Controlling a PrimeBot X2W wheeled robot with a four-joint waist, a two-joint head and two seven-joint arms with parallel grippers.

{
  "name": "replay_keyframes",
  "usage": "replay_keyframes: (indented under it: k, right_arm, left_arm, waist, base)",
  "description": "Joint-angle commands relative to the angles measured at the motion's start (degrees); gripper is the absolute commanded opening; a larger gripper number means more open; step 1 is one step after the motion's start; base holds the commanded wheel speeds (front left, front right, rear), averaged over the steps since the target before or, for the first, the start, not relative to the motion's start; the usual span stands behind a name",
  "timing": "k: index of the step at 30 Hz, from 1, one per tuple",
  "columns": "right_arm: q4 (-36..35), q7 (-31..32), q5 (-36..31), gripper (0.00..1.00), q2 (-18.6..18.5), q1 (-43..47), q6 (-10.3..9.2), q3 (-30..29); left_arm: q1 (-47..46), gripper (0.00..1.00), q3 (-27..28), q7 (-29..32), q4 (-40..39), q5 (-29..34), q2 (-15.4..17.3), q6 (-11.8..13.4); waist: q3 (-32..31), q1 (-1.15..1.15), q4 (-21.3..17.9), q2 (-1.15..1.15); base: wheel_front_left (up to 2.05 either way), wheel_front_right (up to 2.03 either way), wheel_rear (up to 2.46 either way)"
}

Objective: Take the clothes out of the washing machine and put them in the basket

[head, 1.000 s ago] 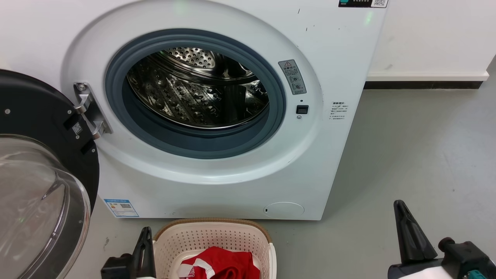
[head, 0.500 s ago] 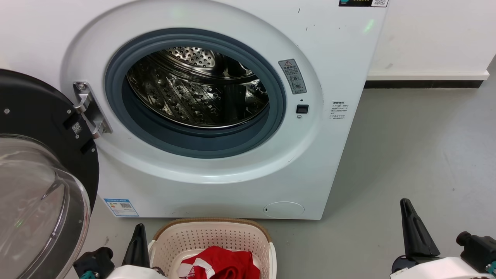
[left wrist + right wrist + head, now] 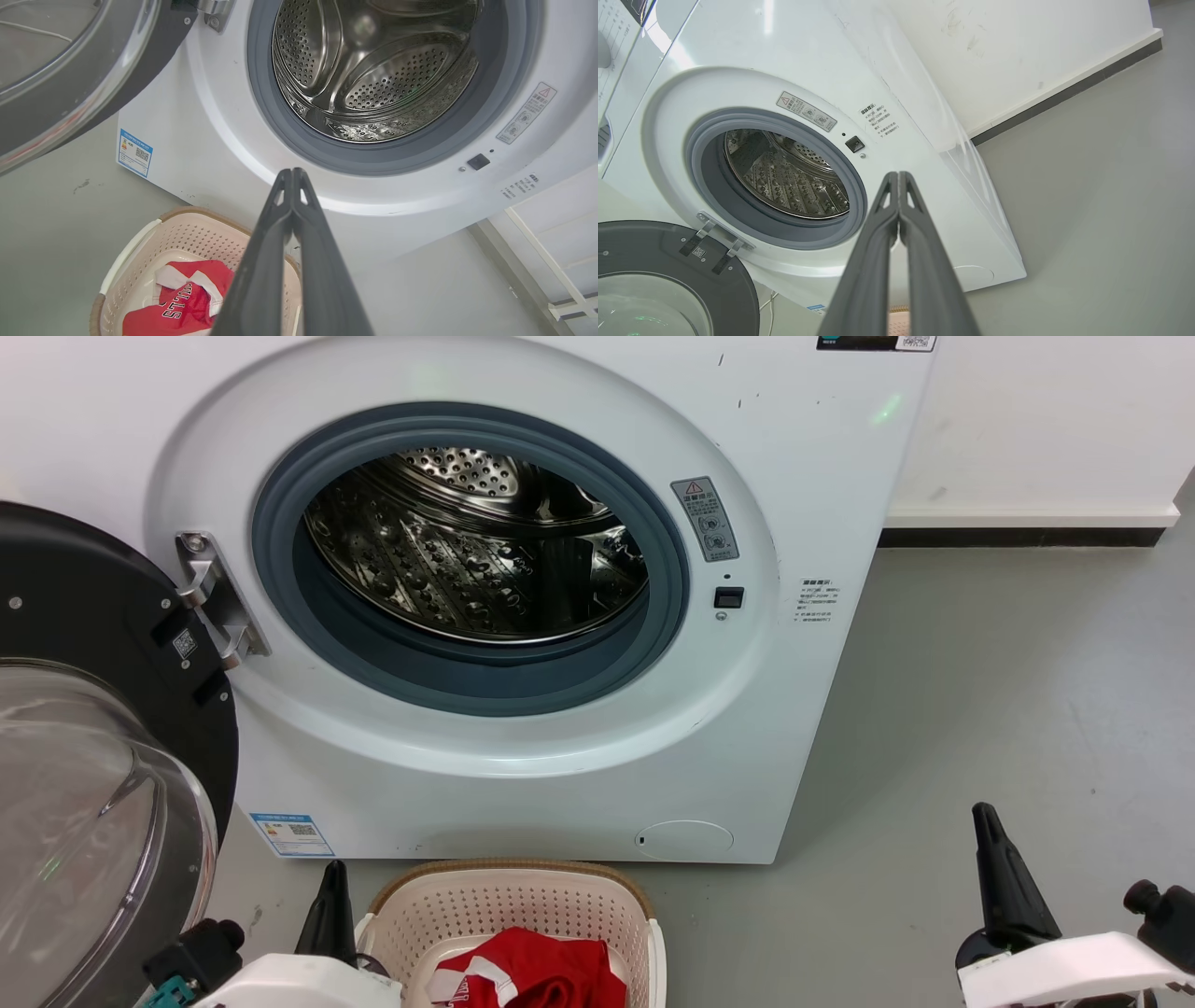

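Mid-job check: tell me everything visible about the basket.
The basket is low, cream-white perforated plastic with a brown rim and rounded corners; a pale side handle shows in the left wrist view. It stands upright on the grey floor just before the washing machine, below the open porthole. Inside lie red clothes with white stripes and dark lettering. The left end effector hangs by its left edge; contact cannot be told.

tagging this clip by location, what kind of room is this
Probably a laundry area, home or lab I cannot tell: a white front-loading washing machine with its door swung open, a perforated basket holding red clothes before it, on a bare grey floor.
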Motion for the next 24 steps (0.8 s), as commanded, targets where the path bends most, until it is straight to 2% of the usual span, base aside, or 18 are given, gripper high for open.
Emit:
replay_keyframes:
  k: [1,24]
  right_arm:
    - [-0.2,0.4,2.8,0.0,-0.5,-1.7,0.0,-0.2]
    - [2.6,4.2,20.3,0.0,-0.8,-4.5,-0.01,-1.2]
  left_arm:
    - [-1.7,0.0,0.5,0.5,-0.5,-2.7,0.0,-0.5]
    - [-4.1,0.0,2.2,4.6,0.4,-19.8,0.0,-2.8]
  waist:
    - [0.0,0.0,0.0,-0.01]
    - [0.2,0.0,0.0,-0.01]
  base:
    - [0.0,0.0,0.0]
    - [0.0,0.0,0.0]
